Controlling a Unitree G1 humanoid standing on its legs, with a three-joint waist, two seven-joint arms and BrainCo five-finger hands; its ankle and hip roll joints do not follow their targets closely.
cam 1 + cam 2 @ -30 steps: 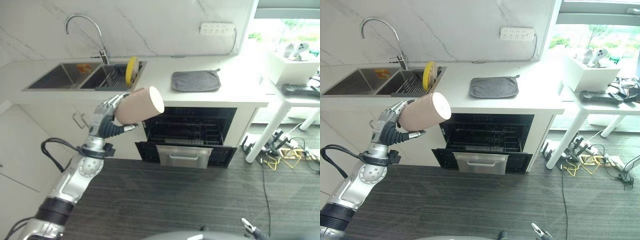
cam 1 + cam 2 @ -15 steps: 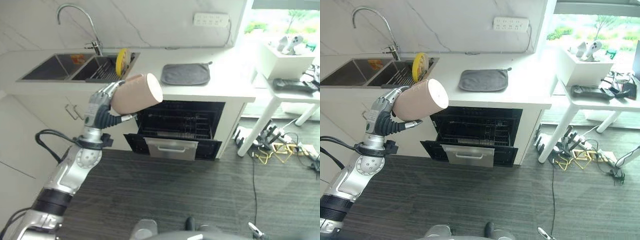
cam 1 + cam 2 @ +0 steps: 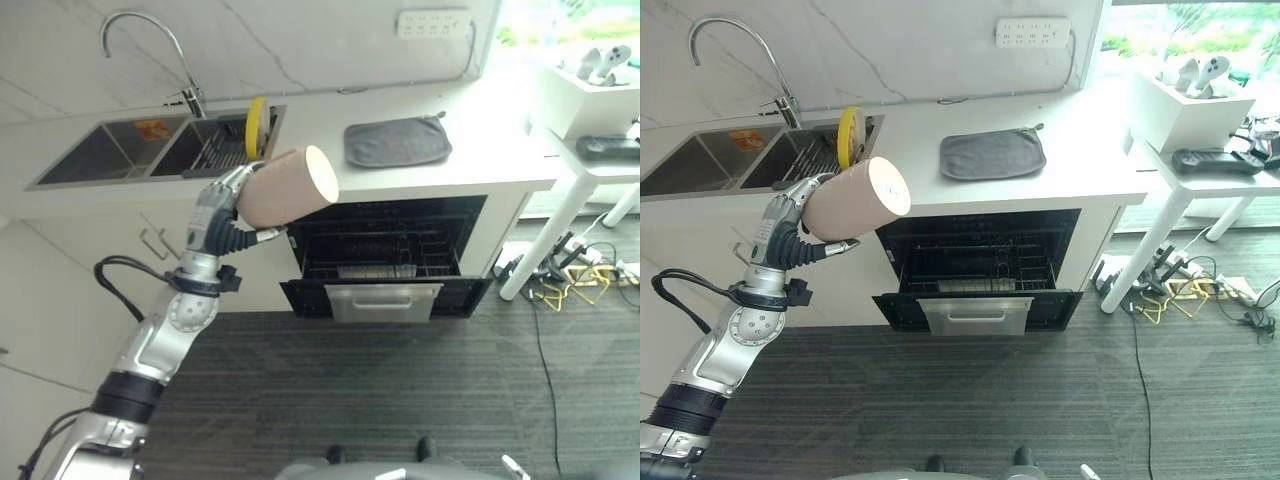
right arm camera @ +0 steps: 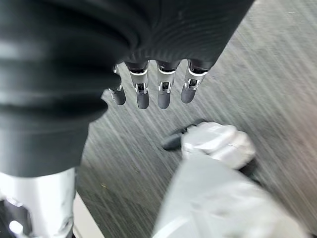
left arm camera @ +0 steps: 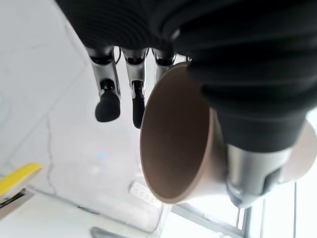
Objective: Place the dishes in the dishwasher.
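My left robot hand point(image 3: 215, 215) grips a tan cup point(image 3: 288, 186), fingers and thumb curled round its side, holding it on its side in the air with the closed base toward 2 o'clock. The cup hangs in front of the tabletop point(image 3: 480, 150) edge, at about 10 o'clock from the open dishwasher point(image 3: 385, 258), whose dark rack point(image 3: 375, 250) sits pulled forward. A yellow plate point(image 3: 257, 128) stands upright in the sink point(image 3: 160, 150) at 12 o'clock from the cup; a grey mat point(image 3: 397, 141) lies on the tabletop at 2 o'clock. My right robot hand point(image 4: 148, 91) hangs over the floor point(image 4: 247, 74), fingers relaxed and holding nothing.
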